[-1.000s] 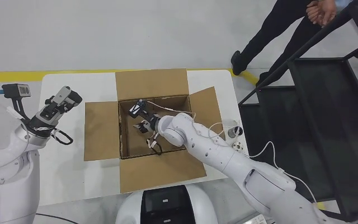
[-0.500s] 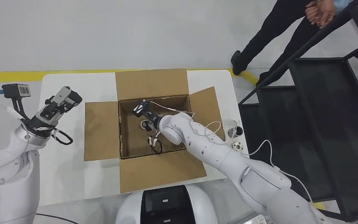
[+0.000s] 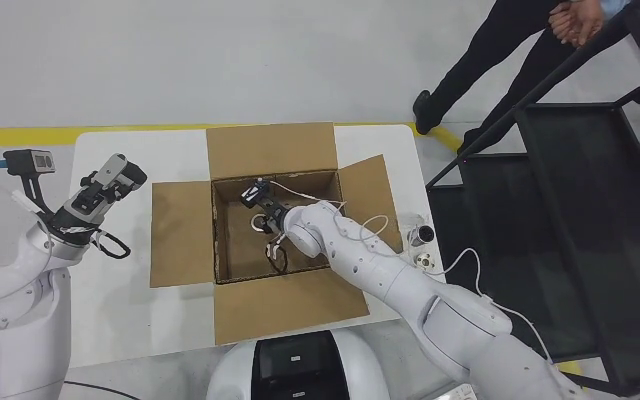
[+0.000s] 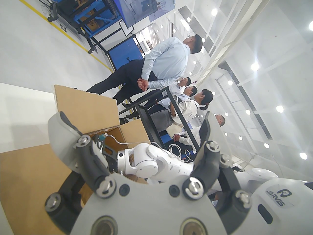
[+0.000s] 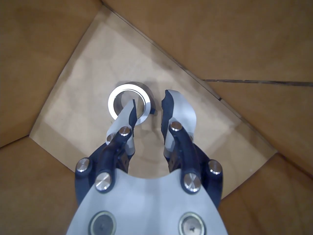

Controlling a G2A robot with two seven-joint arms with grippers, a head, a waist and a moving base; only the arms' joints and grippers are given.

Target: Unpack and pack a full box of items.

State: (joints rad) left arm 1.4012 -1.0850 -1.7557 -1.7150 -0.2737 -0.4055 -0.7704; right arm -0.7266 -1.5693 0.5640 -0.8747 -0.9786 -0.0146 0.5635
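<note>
On the white counter (image 3: 120,310), the open box (image 3: 270,150) has a metal ring (image 5: 112,100) on its floor, just below the right fingers (image 5: 181,108). They are parted and empty, one tip over its hole. It looks stiff, slick and weighty; I'd pinch across one wall.

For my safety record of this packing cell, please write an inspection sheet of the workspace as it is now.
Surface: white table.
Job's things: cardboard box, flaps open; metal ring lying flat on its floor.
Clutter: two small round things at the table's right edge, unidentifiable.
Grippers: right gripper inside the box, fingers open over the ring; left gripper over the table's left side, fingers open, empty.
Cables: white cable along right arm; black loop at left wrist.
Surroundings: black metal rack beside the table; yellow floor line.
</note>
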